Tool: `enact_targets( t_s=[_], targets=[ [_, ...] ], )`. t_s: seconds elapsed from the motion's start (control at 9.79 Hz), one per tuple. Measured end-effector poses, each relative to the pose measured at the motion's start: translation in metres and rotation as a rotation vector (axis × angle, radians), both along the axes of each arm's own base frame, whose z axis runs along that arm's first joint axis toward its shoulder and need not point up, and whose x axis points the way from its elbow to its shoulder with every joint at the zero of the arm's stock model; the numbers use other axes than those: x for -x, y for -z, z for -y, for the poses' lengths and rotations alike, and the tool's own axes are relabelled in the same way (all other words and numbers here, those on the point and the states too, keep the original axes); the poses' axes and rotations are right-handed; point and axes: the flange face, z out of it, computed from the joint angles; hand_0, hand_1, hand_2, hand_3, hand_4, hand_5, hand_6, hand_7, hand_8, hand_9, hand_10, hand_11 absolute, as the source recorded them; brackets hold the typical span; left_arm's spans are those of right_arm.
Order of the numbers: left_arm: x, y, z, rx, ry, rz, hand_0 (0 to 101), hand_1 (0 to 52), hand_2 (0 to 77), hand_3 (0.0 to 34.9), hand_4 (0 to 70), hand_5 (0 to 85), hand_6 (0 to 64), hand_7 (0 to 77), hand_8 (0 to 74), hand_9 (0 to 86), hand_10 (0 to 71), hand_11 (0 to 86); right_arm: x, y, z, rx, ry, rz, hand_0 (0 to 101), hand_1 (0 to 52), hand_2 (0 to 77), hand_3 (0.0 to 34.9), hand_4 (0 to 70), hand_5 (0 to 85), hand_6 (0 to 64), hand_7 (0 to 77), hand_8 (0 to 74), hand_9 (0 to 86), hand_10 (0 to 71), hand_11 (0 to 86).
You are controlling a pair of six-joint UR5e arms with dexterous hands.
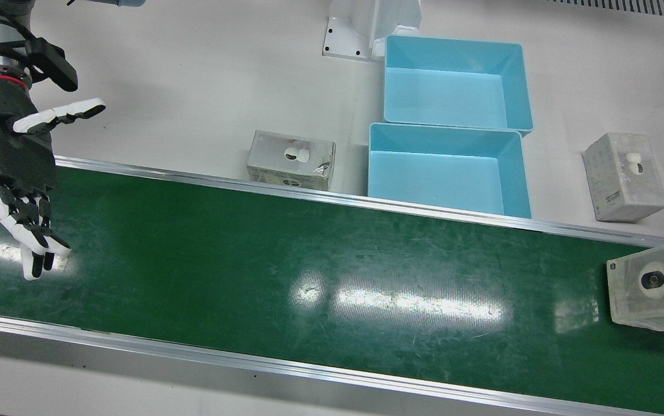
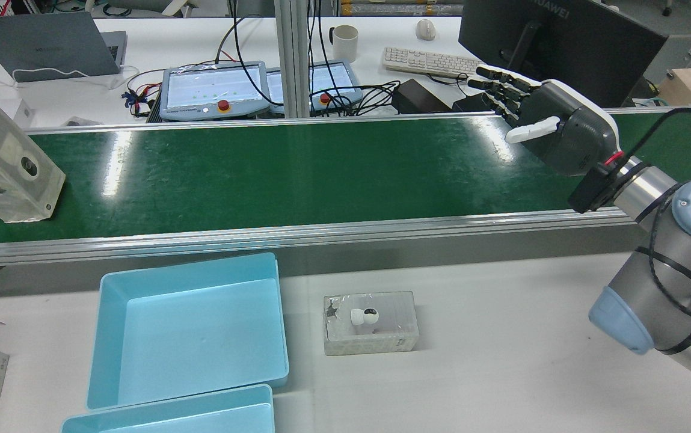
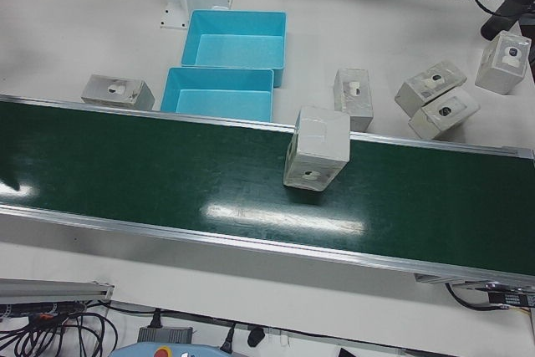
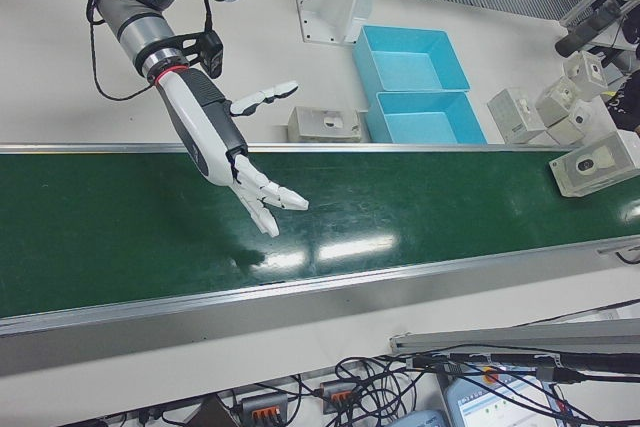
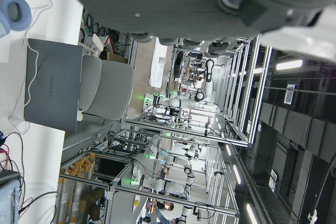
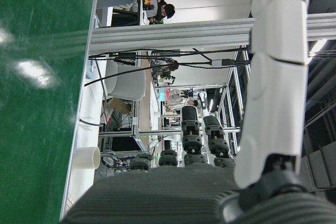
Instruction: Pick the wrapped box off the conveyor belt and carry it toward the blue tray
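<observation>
I am reading "HUAWEI" on the back of the monitor [image 2: 562, 36] and on the grey laptop [image 2: 44, 45], both sitting on the far desk in the rear view; the print on the box labels is too small for me to make out.

The wrapped box [image 1: 658, 286] is standing on the green conveyor belt [image 1: 308, 271], partway along it on the robot's left, with a small white camera showing through the wrapping. My right hand [image 1: 17, 167] is hovering over the right part of the belt, well apart from the box, its fingers spread and extended, holding nothing.

Two blue trays are sitting side by side on the white surface [image 1: 193, 75] on the robot's side of the belt; the nearer blue tray [image 1: 511, 173] is just beside the belt's rail, the second tray [image 1: 519, 86] touching it behind. Another wrapped box [image 1: 291, 160] is lying on the surface between the trays and my right hand. More boxes [image 3: 435, 98] are resting on the surface beyond the trays, on the left arm's side.

My left hand [image 5: 210, 3] is showing its palm at the edge of its own camera view, and its fingers are set wide open.
</observation>
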Motion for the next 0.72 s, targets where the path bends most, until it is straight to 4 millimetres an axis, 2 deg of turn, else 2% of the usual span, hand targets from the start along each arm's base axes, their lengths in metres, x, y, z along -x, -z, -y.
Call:
enact_targets(
  t_s=[0.72],
  targets=[
    [0.0, 0.0, 0.0, 0.0, 0.0, 0.0, 0, 0.0, 0.5, 0.0, 0.0, 1.1, 0.0, 0.5, 0.5, 0.0, 0.0, 0.0, 0.0018, -0.0029, 0.0004, 0.005, 0.005, -0.005, 48, 12.5, 6.0, 0.6, 12.0, 12.0, 5.5, 19.6, 0.5, 4.9, 2.2, 3.8]
  ],
)
